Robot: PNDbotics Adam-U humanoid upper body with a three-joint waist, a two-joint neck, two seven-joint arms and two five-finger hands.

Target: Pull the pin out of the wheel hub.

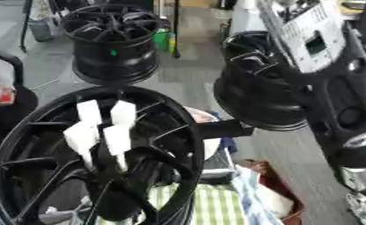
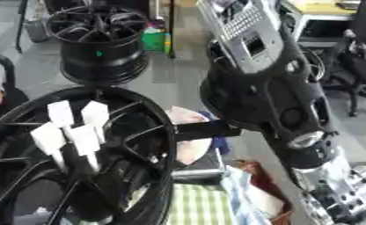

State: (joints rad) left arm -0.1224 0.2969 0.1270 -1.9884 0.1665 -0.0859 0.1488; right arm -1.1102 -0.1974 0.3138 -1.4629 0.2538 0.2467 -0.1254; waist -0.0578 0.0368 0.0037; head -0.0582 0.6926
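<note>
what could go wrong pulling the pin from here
The white pins stand close together in front of the spokes of the wheel hub, so fingers might snag between them. Neither hand is at the pins yet, so a grab may miss. The right arm hangs close to another wheel.

no text, label, brand, number or sign is showing clearly enough to be read anywhere. the four white block-headed pins (image 1: 101, 127) standing near the middle of the large black spoked metal wheel hub (image 1: 32, 132) are showing blank faces. the grey ribbed panel (image 2: 244, 26) on the robot's black and silver right arm (image 2: 294, 110) is carrying a small dark window, but nothing in it is coming through as letters. a small green dot (image 1: 113, 53) is sitting on the far black wheel rim (image 1: 113, 44), with no writing.
</note>
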